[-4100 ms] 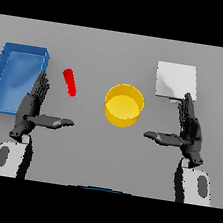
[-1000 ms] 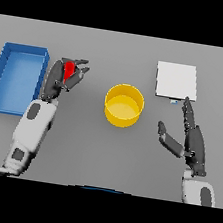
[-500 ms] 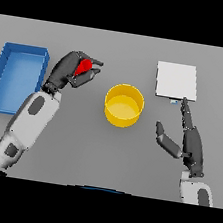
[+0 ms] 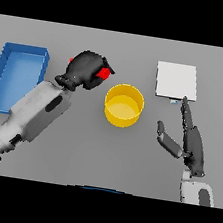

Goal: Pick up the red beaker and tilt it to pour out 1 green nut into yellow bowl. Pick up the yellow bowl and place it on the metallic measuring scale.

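My left hand (image 4: 85, 70) is curled round the red beaker (image 4: 105, 73), of which only a small red part shows past the fingers. It holds the beaker above the table, just left of the yellow bowl (image 4: 124, 105). The bowl stands at the table's middle and I see no nut in it. The metallic measuring scale (image 4: 176, 81) lies flat at the back right. My right hand (image 4: 191, 140) hovers open in front of the scale, right of the bowl, fingers straight and pointing away.
A blue bin (image 4: 16, 76) stands at the left edge, behind my left forearm.
My left hand closed on the red beaker, lifted it and carried it right toward the bowl. The right hand has barely shifted.
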You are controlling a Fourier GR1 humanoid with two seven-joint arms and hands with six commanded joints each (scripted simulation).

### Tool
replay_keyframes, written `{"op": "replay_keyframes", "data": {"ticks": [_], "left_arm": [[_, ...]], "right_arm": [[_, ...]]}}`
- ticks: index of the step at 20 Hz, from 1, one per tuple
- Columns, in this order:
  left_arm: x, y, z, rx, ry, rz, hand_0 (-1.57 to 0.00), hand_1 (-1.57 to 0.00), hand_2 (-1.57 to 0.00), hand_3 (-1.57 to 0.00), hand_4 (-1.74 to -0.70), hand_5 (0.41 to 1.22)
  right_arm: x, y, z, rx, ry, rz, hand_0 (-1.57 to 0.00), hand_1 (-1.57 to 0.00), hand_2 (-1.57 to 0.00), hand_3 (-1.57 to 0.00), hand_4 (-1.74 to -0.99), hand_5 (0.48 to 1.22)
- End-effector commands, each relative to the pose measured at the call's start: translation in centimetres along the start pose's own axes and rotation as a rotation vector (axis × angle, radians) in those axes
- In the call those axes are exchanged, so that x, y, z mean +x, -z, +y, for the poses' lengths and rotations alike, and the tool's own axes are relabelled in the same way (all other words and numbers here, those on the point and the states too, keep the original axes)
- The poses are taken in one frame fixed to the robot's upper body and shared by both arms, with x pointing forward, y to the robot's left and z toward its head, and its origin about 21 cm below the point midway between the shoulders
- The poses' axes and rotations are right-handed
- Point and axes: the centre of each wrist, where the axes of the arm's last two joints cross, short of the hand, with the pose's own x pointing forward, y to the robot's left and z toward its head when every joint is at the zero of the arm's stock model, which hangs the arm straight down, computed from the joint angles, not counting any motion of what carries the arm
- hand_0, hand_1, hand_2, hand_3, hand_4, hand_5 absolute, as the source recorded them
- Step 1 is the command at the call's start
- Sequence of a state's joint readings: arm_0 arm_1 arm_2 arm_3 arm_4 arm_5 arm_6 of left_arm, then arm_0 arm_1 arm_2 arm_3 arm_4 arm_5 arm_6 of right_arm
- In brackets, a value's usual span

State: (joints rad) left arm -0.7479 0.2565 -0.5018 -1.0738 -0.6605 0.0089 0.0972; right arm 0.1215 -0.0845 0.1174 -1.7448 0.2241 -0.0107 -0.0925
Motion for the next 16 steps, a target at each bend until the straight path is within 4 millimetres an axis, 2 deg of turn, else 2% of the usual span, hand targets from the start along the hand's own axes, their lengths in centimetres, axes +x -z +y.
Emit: {"op": "replay_keyframes", "data": {"ticks": [1,4,7,12,16], "left_arm": [[0.4,0.5,0.3,-0.015,0.070,-0.011,-1.57,-1.57,-1.57,-1.57,-1.74,1.166],[1.1,1.7,1.2,-0.092,0.261,-0.065,-1.57,-1.57,-1.57,-1.57,-1.74,1.193],[2.4,2.7,1.5,-0.189,0.438,-0.120,-1.57,-1.57,-1.57,-1.57,-1.61,1.206],[5.0,4.3,1.5,-0.324,0.662,-0.181,-1.57,-1.57,-1.57,-1.57,-1.69,1.216],[6.0,4.9,1.5,-0.396,0.843,-0.187,-1.57,-1.57,-1.57,-1.57,-1.72,1.219]], "right_arm": [[0.0,-0.1,0.1,0.000,0.009,-0.001,0.00,0.00,0.00,0.00,-1.269,0.722],[-0.2,-0.1,0.1,-0.003,0.011,-0.007,0.00,0.00,0.00,0.00,-1.264,0.717],[-0.2,0.1,0.0,-0.010,0.017,-0.010,0.00,0.00,0.00,0.00,-1.258,0.697],[-0.2,0.0,0.4,-0.026,0.030,0.002,0.00,0.00,0.00,0.00,-1.220,0.657],[-0.4,0.1,0.5,-0.038,0.002,-0.001,0.00,0.00,0.00,0.00,-1.195,0.647]]}}
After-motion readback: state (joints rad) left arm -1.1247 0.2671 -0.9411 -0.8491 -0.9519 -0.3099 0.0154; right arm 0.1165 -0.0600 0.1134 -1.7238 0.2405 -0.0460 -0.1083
